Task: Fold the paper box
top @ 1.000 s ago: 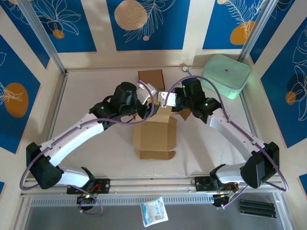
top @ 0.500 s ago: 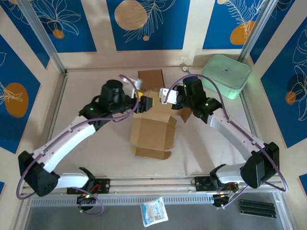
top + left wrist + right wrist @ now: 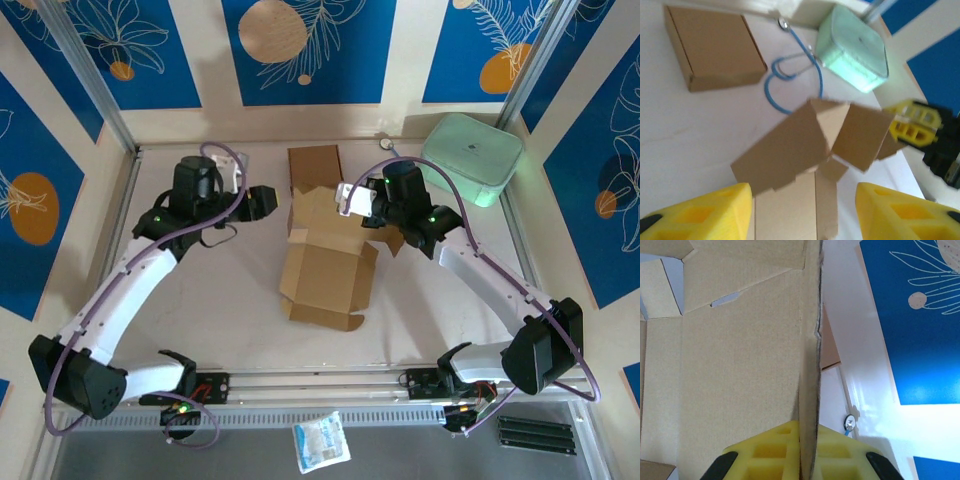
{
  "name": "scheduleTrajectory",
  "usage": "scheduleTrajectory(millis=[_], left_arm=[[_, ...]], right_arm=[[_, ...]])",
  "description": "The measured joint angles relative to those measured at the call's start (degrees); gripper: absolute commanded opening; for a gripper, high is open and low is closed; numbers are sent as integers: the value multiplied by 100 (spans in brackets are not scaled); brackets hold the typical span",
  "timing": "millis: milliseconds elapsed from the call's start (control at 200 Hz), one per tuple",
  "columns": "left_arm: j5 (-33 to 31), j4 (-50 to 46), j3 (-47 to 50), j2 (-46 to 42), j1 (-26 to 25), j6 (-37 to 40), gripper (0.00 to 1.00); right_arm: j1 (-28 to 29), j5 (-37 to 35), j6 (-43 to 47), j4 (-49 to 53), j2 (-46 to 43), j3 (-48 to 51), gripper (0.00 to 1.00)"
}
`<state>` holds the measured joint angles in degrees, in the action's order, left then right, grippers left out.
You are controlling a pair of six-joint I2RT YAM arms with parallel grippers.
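Observation:
The paper box (image 3: 325, 268) is a brown cardboard carton lying partly unfolded in the middle of the table, flaps spread at its far end. My right gripper (image 3: 348, 202) is shut on one upright wall at the carton's far right; in the right wrist view its yellow fingers (image 3: 771, 450) pinch the wall's edge (image 3: 809, 365). My left gripper (image 3: 266, 200) hovers open to the left of the carton, apart from it. In the left wrist view the carton (image 3: 785, 150) lies beyond the left gripper (image 3: 802, 215), with nothing between the yellow pads (image 3: 715, 212).
A closed brown box (image 3: 315, 165) lies at the back centre. A mint green case (image 3: 472, 155) sits at the back right, with a blue stethoscope (image 3: 790, 75) beside it. A white packet (image 3: 320, 441) lies below the table's front rail.
My left gripper has let go of the carton's far flap and pulled back to the left. The carton has shifted slightly right. The right gripper keeps its hold.

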<state>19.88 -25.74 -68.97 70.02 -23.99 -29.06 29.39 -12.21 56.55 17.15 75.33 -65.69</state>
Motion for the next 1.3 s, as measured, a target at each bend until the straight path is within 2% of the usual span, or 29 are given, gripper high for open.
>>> scheduleTrajectory(millis=[195, 275, 445, 560, 620, 690, 740, 970, 1030, 1145, 1256, 1301], left_arm=[[-111, -70, 872, 20, -313, 57, 54], [-92, -70, 907, 72, -337, 192, 57], [520, 227, 835, 232, -391, 592, 61], [433, 297, 807, 317, -452, 876, 61], [210, 323, 833, 332, -549, 1014, 65], [-31, 474, 968, 321, -750, 1117, 74], [-155, 621, 1115, 317, -883, 1071, 77], [-564, 1147, 1805, 319, -1038, 699, 77], [-584, 1305, 1862, 337, -1038, 494, 74], [-511, 1692, 1880, 487, -1049, 22, 60], [-457, 2037, 1875, 769, -1167, -584, 28], [-452, 2122, 1871, 903, -1255, -785, 21]], right_arm=[[28, -96, 26, 0, 0, 0, 8], [87, -116, 85, 0, 0, 2, 9], [170, -302, 332, -2, 61, 2, 9], [190, -450, 514, -4, 197, 4, 9], [190, -553, 636, -48, 264, 22, 9], [199, -748, 866, -282, 354, 144, 9], [201, -911, 1058, -546, 444, 297, 9], [195, -1412, 1777, -2135, 1176, 1075, 8], [190, -1484, 1906, -2597, 1329, 1198, 8], [190, -1582, 2122, -3329, 1591, 1484, 8], [203, -1674, 2168, -3571, 1725, 1617, 8], [216, -1690, 2166, -3609, 1722, 1633, 8]])
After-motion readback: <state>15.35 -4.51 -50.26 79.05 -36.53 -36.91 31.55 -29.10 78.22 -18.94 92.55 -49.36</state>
